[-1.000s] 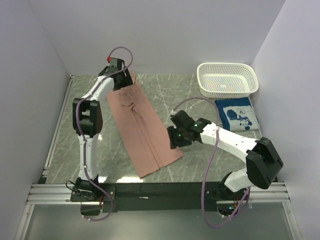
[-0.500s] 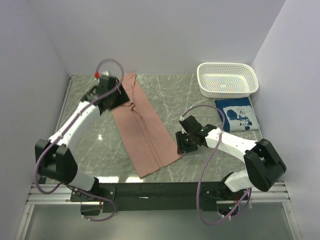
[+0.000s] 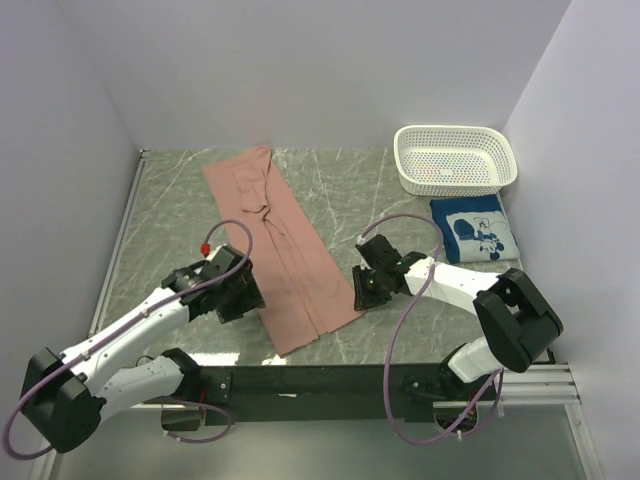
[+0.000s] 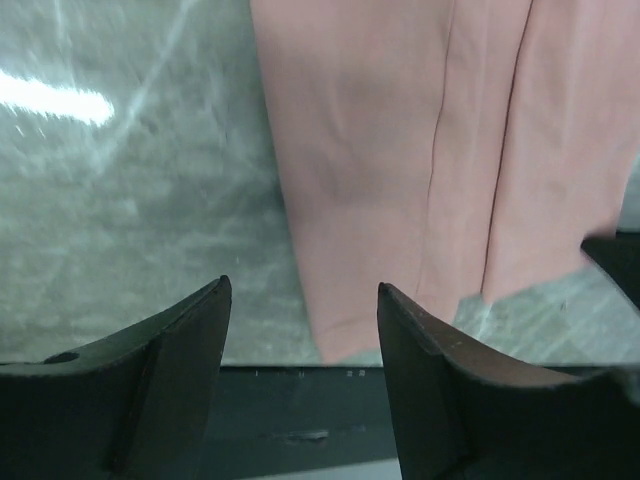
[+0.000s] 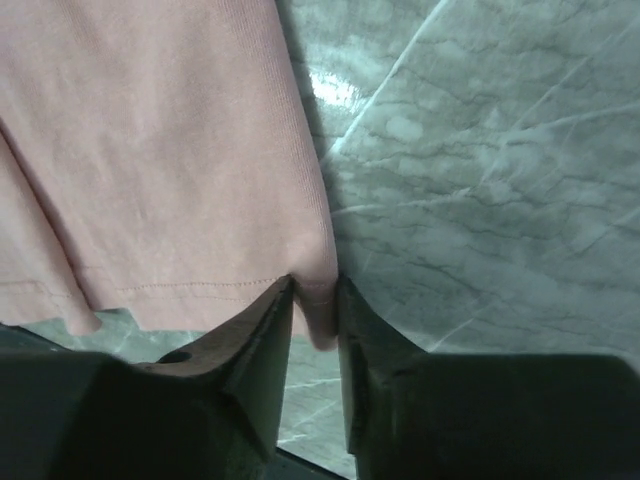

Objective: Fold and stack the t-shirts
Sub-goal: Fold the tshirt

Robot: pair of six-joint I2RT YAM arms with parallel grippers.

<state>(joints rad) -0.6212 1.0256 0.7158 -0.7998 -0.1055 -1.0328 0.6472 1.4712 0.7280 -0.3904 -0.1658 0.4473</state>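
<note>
Pink tee (image 3: 280, 250): long folded strip, diagonal on the table (image 3: 170, 220), far left to near centre.
Right gripper (image 5: 315, 292): you see it clenched on the strip's near right hem corner.
Left gripper (image 4: 300, 300): released, just left of the strip's near end; held above the table.
Blue tee (image 3: 475, 228): folded, just nearside of the basket (image 3: 455, 130).

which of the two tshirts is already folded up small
The blue t-shirt with the white cartoon print, a compact square beside the white basket. The pink t-shirt lies as a long strip mid-table.
</note>
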